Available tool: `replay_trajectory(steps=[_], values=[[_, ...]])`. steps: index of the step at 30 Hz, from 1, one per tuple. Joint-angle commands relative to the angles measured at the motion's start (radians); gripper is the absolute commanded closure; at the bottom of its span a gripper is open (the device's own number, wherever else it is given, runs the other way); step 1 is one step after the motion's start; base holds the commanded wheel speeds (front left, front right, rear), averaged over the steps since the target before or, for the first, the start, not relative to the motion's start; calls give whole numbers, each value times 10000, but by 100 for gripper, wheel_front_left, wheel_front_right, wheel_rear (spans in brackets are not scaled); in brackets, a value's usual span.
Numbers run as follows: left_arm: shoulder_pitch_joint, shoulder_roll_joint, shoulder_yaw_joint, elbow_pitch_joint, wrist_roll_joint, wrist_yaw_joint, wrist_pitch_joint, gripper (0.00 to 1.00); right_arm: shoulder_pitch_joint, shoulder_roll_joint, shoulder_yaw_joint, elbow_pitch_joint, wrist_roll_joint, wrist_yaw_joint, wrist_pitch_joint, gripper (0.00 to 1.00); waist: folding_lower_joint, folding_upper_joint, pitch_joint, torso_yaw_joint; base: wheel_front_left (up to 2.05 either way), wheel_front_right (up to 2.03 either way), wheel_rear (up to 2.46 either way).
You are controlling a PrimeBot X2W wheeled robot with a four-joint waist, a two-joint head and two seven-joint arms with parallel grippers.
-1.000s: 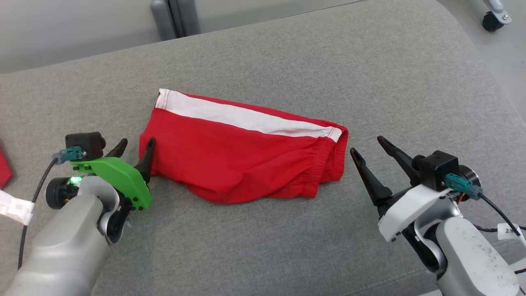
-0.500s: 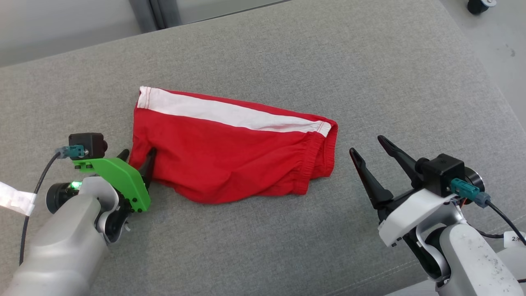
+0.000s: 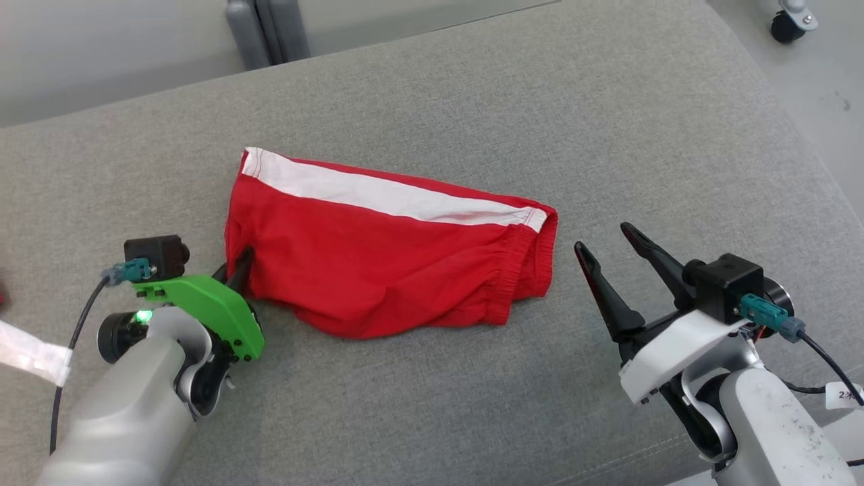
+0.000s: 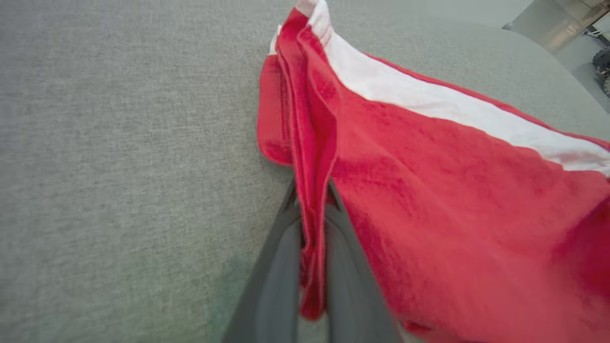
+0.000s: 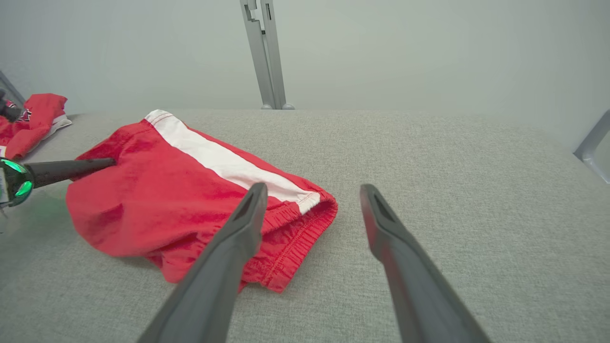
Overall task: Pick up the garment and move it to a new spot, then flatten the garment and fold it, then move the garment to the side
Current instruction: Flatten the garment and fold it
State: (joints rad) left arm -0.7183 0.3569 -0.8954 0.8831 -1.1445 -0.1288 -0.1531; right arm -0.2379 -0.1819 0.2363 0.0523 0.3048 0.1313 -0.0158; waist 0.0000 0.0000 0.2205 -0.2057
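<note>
The garment (image 3: 385,256) is a pair of red shorts with a white side stripe, lying folded on the grey cushion (image 3: 472,121). My left gripper (image 3: 237,264) is shut on the garment's left edge; in the left wrist view the garment (image 4: 429,190) has a red fold pinched between the two dark fingers (image 4: 276,267). My right gripper (image 3: 604,239) stands open just right of the elastic waistband, with nothing between its fingers. In the right wrist view the garment (image 5: 157,190) lies ahead and to the left of the right gripper (image 5: 312,193), and the left gripper's fingers (image 5: 71,167) bite its left edge.
Another red cloth (image 5: 28,121) lies at the cushion's far left end. A metal post (image 3: 266,30) stands behind the cushion. A caster wheel (image 3: 786,23) sits on the floor at the upper right. The cushion's front edge runs close below the right arm.
My left gripper has gone from open beside the garment's left edge to shut on that edge. The head camera shifted slightly. The right gripper has stayed open in place.
</note>
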Motion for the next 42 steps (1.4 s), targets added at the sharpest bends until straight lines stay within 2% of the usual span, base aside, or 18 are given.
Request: replay_trajectory(steps=[1, 10, 15, 22, 23, 24, 25, 26, 30, 35, 42], values=[[265, -2, 101, -32, -118, -31, -246, 100, 61, -44, -69, 63, -80, -11, -62, 0, 0, 0, -236, 162, 0, 0, 0], [2003, -41, 832, -900, -561, 77, -1052, 100, 495, -92, -479, 342, -267, -11, -13, 0, 0, 0, -1229, 897, 0, 0, 0], [3247, -108, 1138, -1818, -405, 370, -1119, 100, 782, 63, -632, 479, -426, -11, -51, 0, 0, 0, -1700, 1215, 0, 0, 0], [4635, -343, 2092, -3104, 178, 864, -1123, 100, 1108, 263, -613, 661, -514, -11, -115, 0, 0, 0, -2029, 1400, 0, 0, 0], [4737, -386, 2200, -3199, 276, 897, -1124, 91, 1111, 276, -592, 693, -504, -11, -116, 0, 0, 0, -2050, 1400, 0, 0, 0], [4869, -455, 2345, -3307, 380, 950, -1124, 72, 1113, 289, -576, 727, -498, -11, -130, 0, 0, 0, -2076, 1396, 0, 0, 0], [4960, -505, 2461, -3405, 489, 978, -1124, 45, 1116, 294, -560, 760, -505, -11, -138, 0, 0, 0, -2096, 1389, 0, 0, 0], [5067, -561, 2604, -3506, 642, 1027, -1125, 2, 1117, 305, -540, 806, -519, -11, -143, 0, 0, 0, -2115, 1376, 0, 0, 0], [5315, -734, 3299, -3954, 1400, 1183, -1113, 0, 1038, 380, -552, 1030, -556, -11, -125, 0, 0, 0, -2162, 1357, 0, 0, 0], [5750, -988, 4611, -4837, 2706, 1381, -1113, 0, 644, 488, -419, 1451, -635, -11, 80, 0, 0, 0, -2190, 1441, 0, 0, 0], [6487, -1354, 5849, -5883, 4386, 1267, -1110, 0, -408, 596, -146, 2349, -544, -11, 811, 0, 0, 0, -2132, 1721, 0, 0, 0]])
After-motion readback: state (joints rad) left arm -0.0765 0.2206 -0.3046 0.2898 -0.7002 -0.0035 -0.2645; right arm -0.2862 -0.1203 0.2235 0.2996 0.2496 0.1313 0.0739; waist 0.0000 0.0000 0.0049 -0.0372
